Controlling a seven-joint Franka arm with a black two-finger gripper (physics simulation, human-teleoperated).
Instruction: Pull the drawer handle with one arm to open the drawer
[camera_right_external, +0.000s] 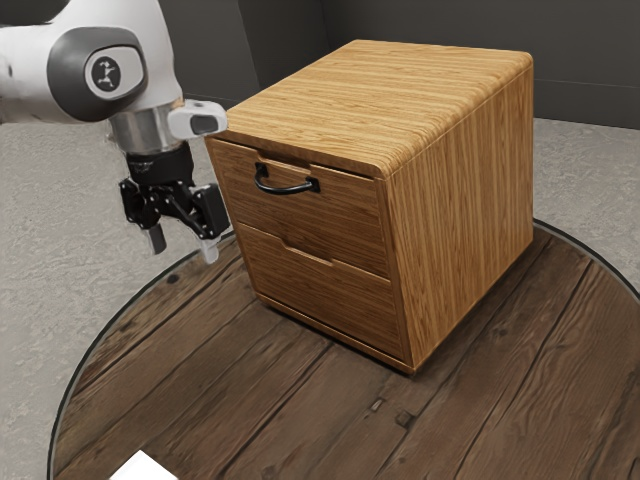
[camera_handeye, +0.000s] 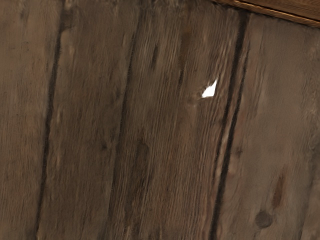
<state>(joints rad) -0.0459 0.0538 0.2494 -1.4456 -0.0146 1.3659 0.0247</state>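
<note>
A light wooden cabinet (camera_right_external: 420, 130) with two drawers stands on a round dark plank table (camera_right_external: 300, 400). The upper drawer (camera_right_external: 320, 210) carries a black curved handle (camera_right_external: 286, 186); its front lies flush with the cabinet. The lower drawer (camera_right_external: 320, 285) has a notch in its top edge. My gripper (camera_right_external: 183, 246) hangs open to the exterior view's left of the cabinet, a little lower than the handle, fingers pointing down with nothing between them. Under my hand the wrist view has dark table planks (camera_handeye: 150, 150) and a strip of the cabinet's base (camera_handeye: 280, 9).
Grey speckled floor (camera_right_external: 60, 260) surrounds the round table. A small white object (camera_right_external: 140, 467) lies at the table's front edge. Bare planks stretch in front of the cabinet.
</note>
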